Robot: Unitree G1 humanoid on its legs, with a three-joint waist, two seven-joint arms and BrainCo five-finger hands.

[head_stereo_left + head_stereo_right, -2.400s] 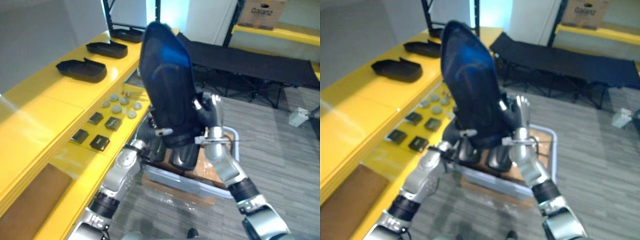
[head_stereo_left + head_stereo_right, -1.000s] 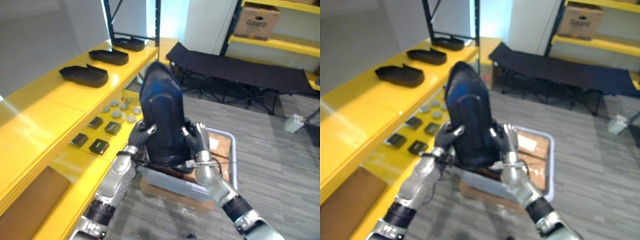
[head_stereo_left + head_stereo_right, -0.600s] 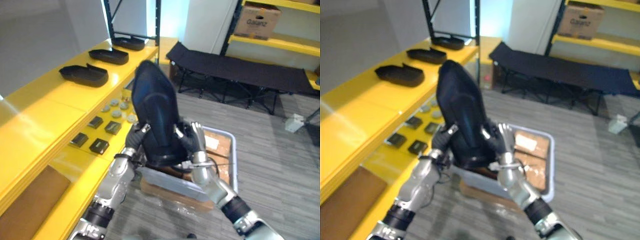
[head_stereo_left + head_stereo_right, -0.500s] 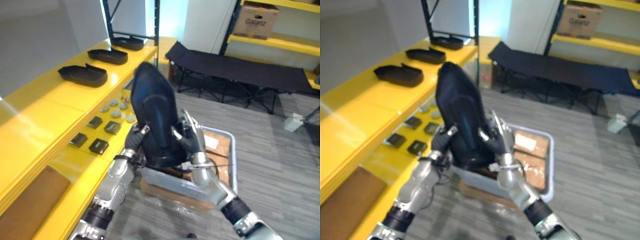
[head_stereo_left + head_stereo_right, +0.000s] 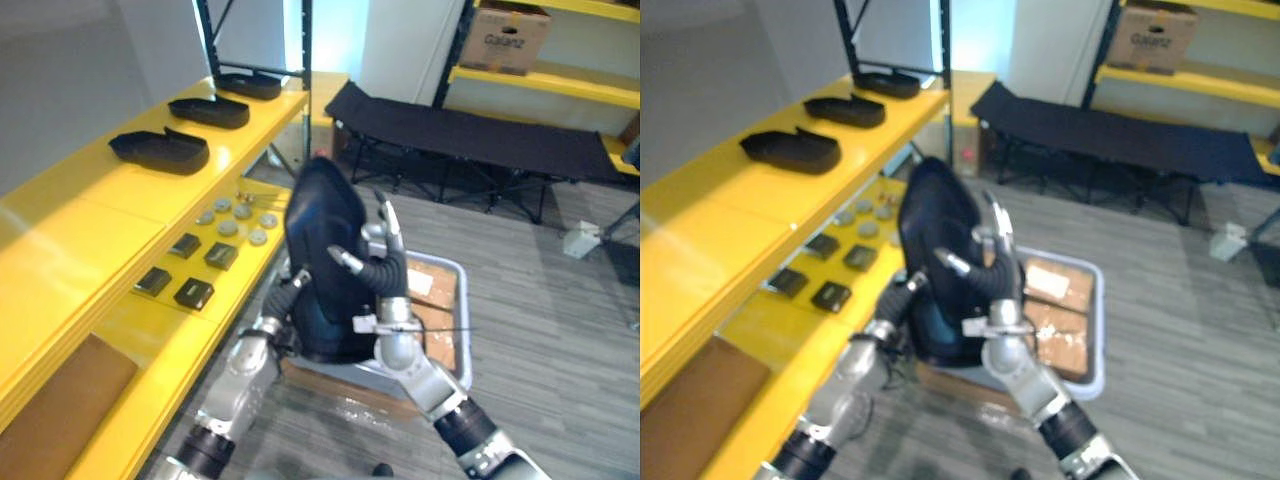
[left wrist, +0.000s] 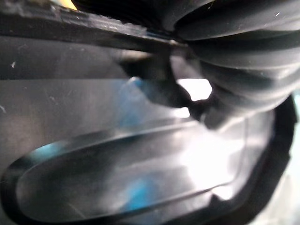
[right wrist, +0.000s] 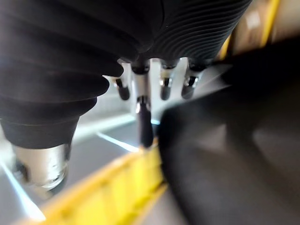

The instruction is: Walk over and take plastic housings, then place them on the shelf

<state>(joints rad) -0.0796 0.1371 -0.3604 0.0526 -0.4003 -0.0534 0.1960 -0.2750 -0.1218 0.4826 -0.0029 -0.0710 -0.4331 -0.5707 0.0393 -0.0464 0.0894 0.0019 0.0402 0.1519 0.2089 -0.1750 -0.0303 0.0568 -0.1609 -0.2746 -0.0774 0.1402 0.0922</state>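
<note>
A large black plastic housing (image 5: pixel 320 245) stands upright in the air in front of me, over the grey bin. My left hand (image 5: pixel 284 294) reaches in behind its lower left side; in the left wrist view a dark fingertip curls against the housing's inner wall (image 6: pixel 117 178). My right hand (image 5: pixel 386 274) stands at the housing's right edge, open, with its fingers (image 7: pixel 140 117) straight and the thumb laid towards the shell. Three more black housings (image 5: pixel 160 150) lie in a row on the yellow shelf (image 5: pixel 70 220) to my left.
The shelf's lower board holds grey discs (image 5: pixel 235 215) and small black blocks (image 5: pixel 185 270). A grey bin (image 5: pixel 455 310) with cardboard inside sits on the floor below the hands. A black folding cot (image 5: pixel 470 140) and a cardboard box (image 5: pixel 505 35) on a rack stand behind.
My right hand's fingers have straightened and come off the housing. The housing has sunk a little and hides only part of the left hand. The camera has shifted slightly.
</note>
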